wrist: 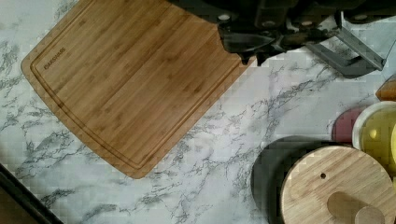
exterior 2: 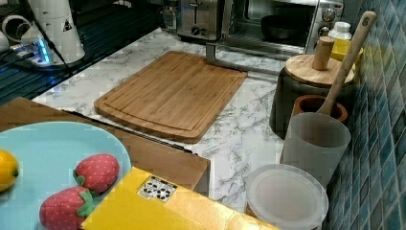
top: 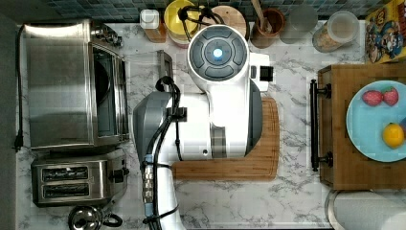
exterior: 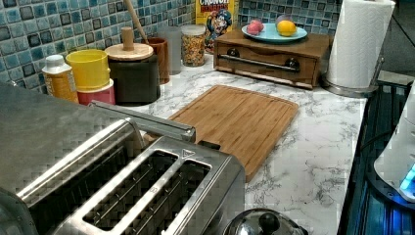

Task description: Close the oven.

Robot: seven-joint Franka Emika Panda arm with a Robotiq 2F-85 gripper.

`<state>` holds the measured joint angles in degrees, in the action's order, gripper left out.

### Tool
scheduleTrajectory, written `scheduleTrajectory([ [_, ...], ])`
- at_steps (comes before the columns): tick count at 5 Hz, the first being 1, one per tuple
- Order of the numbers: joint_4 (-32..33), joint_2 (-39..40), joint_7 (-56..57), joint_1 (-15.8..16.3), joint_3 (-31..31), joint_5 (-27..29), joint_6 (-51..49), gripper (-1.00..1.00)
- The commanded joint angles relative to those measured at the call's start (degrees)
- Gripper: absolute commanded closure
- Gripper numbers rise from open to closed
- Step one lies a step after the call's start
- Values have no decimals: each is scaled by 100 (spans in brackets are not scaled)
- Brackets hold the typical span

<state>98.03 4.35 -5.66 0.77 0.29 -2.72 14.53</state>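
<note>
The oven (top: 57, 86) is a boxy steel box on the top view's left. Its glass door (top: 143, 62) hangs open and lies flat over the counter. In the right view the oven (exterior 2: 282, 19) shows a dark pan inside, with the door's bar handle (exterior 2: 225, 60) at the near edge. The left view catches the oven's top (exterior: 44, 127) and the handle (exterior: 147, 122). In the wrist view my gripper (wrist: 252, 59) hangs shut and holding nothing above the marble, beside the board's corner. It is a short way from the handle (wrist: 350, 56) and not touching it.
A bamboo cutting board (exterior 2: 172, 96) lies mid-counter. A two-slot toaster (top: 76, 182) and a kettle (top: 88, 218) stand beside the oven. Jars, a dark canister with a wooden lid (wrist: 336, 186) and a yellow tub (exterior: 90, 68) line the tiled wall. A wooden drawer box (top: 356, 124) carries a plate of fruit.
</note>
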Motion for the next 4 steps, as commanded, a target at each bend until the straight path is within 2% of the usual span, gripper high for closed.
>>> scheduleTrajectory([
  [1, 123, 126, 898, -94, 5, 410, 230, 100],
  [2, 498, 101, 2076, -230, 3, 696, 732, 100],
  [3, 1048, -37, 3571, -402, -35, 1315, 1390, 100],
  [4, 1126, 67, 5022, -549, -125, 2122, 1385, 100],
])
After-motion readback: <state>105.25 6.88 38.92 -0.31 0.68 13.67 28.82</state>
